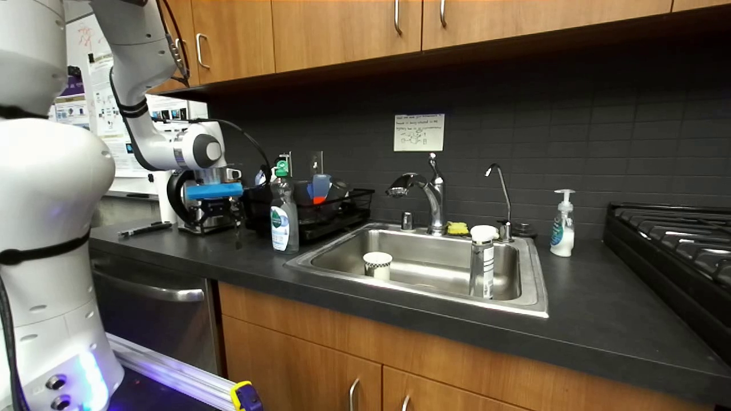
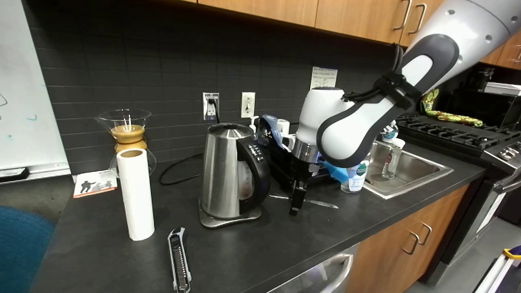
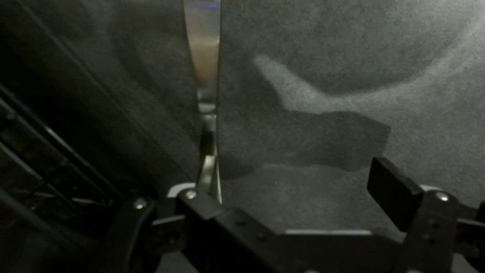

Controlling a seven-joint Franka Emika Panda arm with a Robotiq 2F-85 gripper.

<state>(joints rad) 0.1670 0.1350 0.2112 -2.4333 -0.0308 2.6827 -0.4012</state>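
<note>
The end effector [image 3: 297, 191] hangs over the dark tabletop [image 2: 244, 252], jaws spread wide. On it lies a knife [image 3: 207, 87], passing behind one fingertip [image 3: 202, 206] in the wrist view; I cannot tell whether they touch. A kettle [image 2: 222, 175] stands near, a sink [image 1: 531, 274] farther along, and black tiles [image 1: 571, 131] rise to cupboards [image 1: 342, 25]. The knife is slim, polished metal, the kettle tapered brushed steel, the cupboards wood-grained.

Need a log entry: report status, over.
Black two-fingered gripper open, empty. Slim silver metal knife lying on dark grey countertop, ungripped. Black wire dish rack close beside knife, possibly a tight fit.
</note>
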